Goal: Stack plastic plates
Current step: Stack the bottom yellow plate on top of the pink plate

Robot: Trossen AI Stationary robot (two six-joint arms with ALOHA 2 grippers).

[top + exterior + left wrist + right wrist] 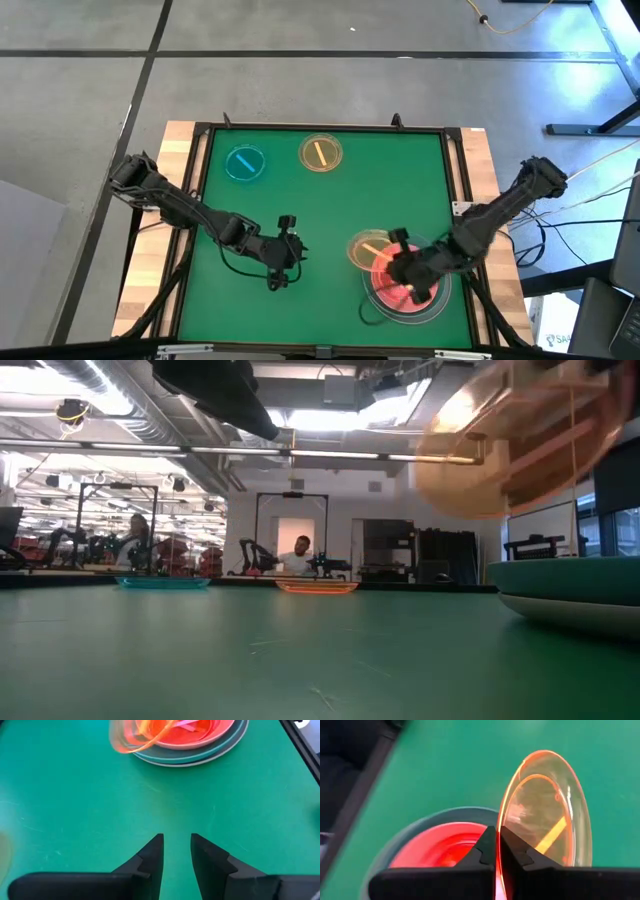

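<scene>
My left gripper (281,262) waits well above the mat left of centre, fingers slightly spread, empty. At the far edge sit a blue plate (245,162) and a yellow plate (321,152), not yet stacked. My right gripper (498,851) pinches an orange plate (546,812) by its rim, tilted above the stack (408,290). I should level it over the stack's centre before letting go.

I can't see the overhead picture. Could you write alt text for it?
The right tool grips a small orange plate over a stack of large plates on a green table. The left tool waits mid-table, open and empty. A small blue plate and a small yellow plate lie at the far edge.
</scene>
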